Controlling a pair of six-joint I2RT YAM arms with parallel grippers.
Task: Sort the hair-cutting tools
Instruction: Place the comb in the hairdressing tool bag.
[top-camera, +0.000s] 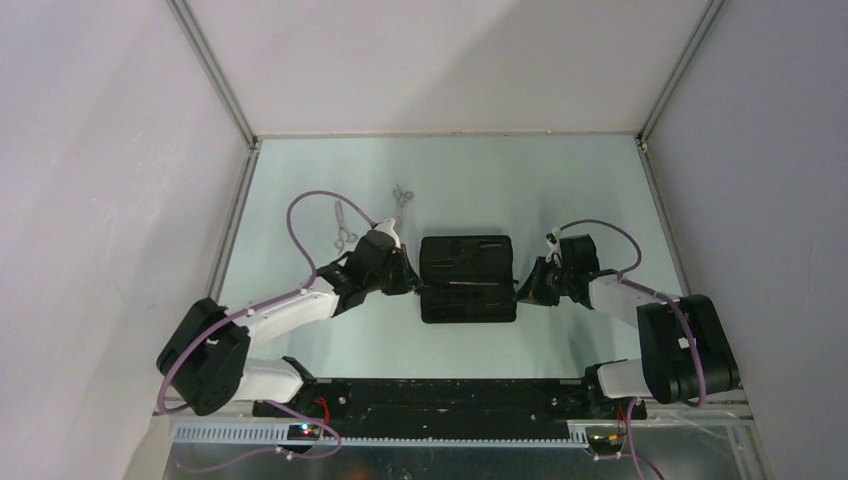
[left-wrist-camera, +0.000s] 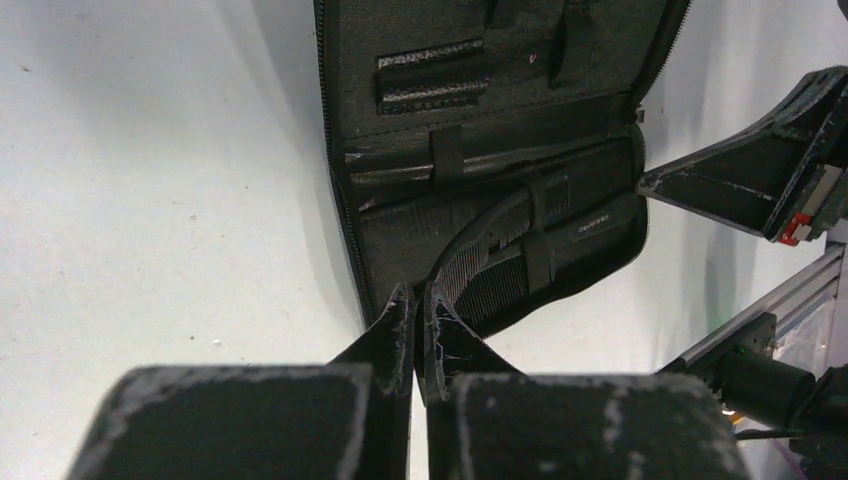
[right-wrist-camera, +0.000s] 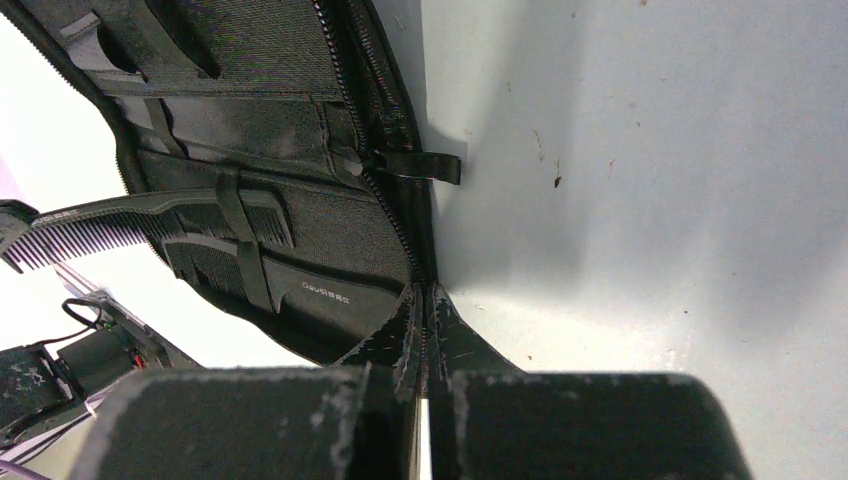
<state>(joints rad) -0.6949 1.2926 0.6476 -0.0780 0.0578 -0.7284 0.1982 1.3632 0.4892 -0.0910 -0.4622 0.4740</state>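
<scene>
From up top: the black case (top-camera: 467, 278) lies open in the middle of the table (top-camera: 560, 190), and I've got one arm on each side of it. My left gripper (top-camera: 412, 283) is at its left edge and my right gripper (top-camera: 522, 290) is at its right edge. One scissors (top-camera: 343, 226) lies on the table far-left of the case, and the second scissors (top-camera: 402, 200) is a bit farther back, just right of the first one. Neither is touching the case. Left wrist cam: my fingers (left-wrist-camera: 400, 325) are pressed together right at the case's rim. The black comb (left-wrist-camera: 485, 275) is tucked under a strap inside, with its end held between my fingertips. Right wrist cam: jaws closed here too, with the tips right up against the zipper edge near the pull tab (right-wrist-camera: 420, 165). Can't tell if there's fabric between them. The comb (right-wrist-camera: 130, 225) sticks out past the opposite edge.
</scene>
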